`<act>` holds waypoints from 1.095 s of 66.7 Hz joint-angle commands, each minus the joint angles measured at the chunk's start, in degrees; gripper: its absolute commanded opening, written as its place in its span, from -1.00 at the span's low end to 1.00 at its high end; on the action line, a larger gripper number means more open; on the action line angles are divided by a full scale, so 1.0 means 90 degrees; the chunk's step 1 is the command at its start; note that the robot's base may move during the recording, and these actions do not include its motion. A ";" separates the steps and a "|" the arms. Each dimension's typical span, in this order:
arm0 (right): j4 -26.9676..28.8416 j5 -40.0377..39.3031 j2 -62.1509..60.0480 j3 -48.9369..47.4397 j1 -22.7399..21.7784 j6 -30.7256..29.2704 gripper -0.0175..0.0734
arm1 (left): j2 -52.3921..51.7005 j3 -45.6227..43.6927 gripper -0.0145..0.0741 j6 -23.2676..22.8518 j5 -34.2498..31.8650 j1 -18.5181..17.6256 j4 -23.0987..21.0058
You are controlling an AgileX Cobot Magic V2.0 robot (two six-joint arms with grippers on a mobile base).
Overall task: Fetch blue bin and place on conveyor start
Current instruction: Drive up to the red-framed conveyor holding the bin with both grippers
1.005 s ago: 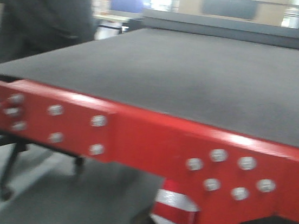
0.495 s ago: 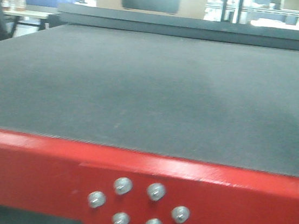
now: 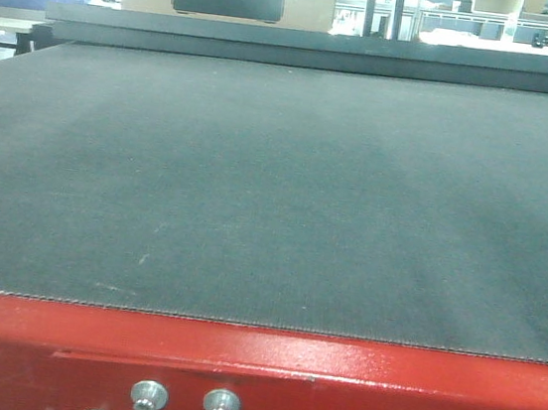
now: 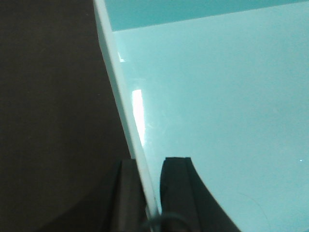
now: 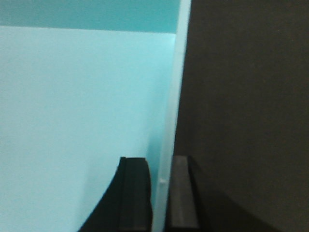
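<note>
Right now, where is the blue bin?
The blue bin shows in both wrist views, left gripper clamping its left wall, right gripper its right wall.

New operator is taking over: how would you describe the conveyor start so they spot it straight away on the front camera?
The wide dark grey belt fills the front view. Its near edge, meeting a glossy red frame with silver bolts, is the conveyor start. The raised dark ledge at the far end has no red frame.
</note>
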 commanded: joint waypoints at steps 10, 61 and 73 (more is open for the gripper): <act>-0.0051 -0.0280 -0.0116 -0.0057 -0.0044 -0.0076 -0.95 | -0.0092 -0.0055 -0.92 0.0142 -0.0174 -0.0034 0.0129; -0.0040 -0.0280 -0.0116 -0.0057 -0.0044 -0.0076 -0.95 | -0.0092 -0.0055 -0.92 0.0142 -0.0186 -0.0034 0.0130; -0.0030 -0.0322 -0.0116 -0.0057 -0.0044 -0.0076 -0.95 | -0.0092 -0.0055 -0.92 0.0142 -0.0588 -0.0034 0.0071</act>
